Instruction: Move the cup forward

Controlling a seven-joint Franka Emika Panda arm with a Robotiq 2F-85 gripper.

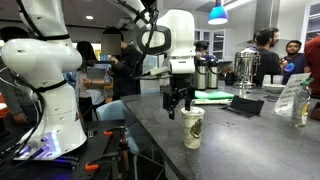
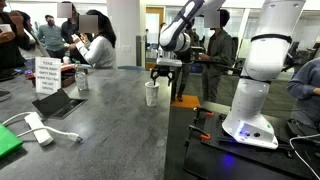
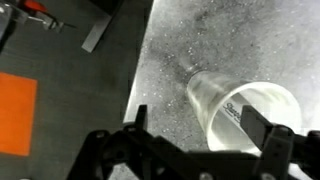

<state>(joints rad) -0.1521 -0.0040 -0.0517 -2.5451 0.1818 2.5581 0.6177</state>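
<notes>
Two black fingers (image 3: 140, 118) of the gripper (image 3: 192, 115) stand spread apart, with nothing pinched between them. In the wrist view the cup (image 3: 240, 112) lies just beyond the jaws and towards one side, its open mouth facing the camera; one finger crosses in front of the rim, and whether it touches the rim cannot be told. In both exterior views the gripper (image 1: 178, 108) (image 2: 163, 80) hangs with its fingertips at about rim height, one at the mouth and the other just beside the cup (image 1: 193, 128) (image 2: 151, 94), which stands upright near the edge of a grey speckled counter (image 1: 250, 140) (image 2: 110, 120). Outward from the jaws, the wrist view shows a dark floor below the counter edge with an orange patch (image 3: 15, 115). Farther along the counter in an exterior view stand metal coffee urns (image 1: 245, 65); in an exterior view a printed sign (image 2: 47, 75), a dark tablet (image 2: 60, 103) and a white adapter with cable (image 2: 35, 128) lie well apart from the jaws. To one side of the jaws rises the white robot base (image 2: 250, 110). People stand in the background.
</notes>
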